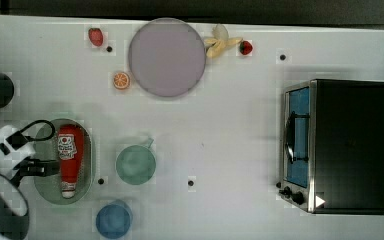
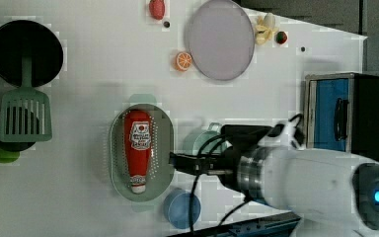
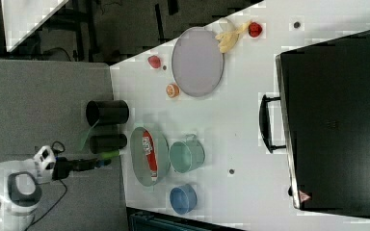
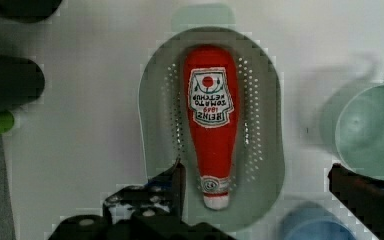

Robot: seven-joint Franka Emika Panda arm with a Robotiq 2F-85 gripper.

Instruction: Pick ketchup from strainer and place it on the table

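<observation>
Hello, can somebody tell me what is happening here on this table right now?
A robot arm holds its gripper open above the strainer, where the ketchup lies flat with its cap toward the blue cup. Nothing is grasped yet. The bottle has to come out of the strainer onto the table. A green cup stands just beside the strainer.

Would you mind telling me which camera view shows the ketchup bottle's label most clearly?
The wrist view: the ketchup lies close beneath the camera, its white label facing up. The top view and the left view show the whole bottle smaller in the strainer; the right view sees it edge-on behind the strainer's wall.
</observation>
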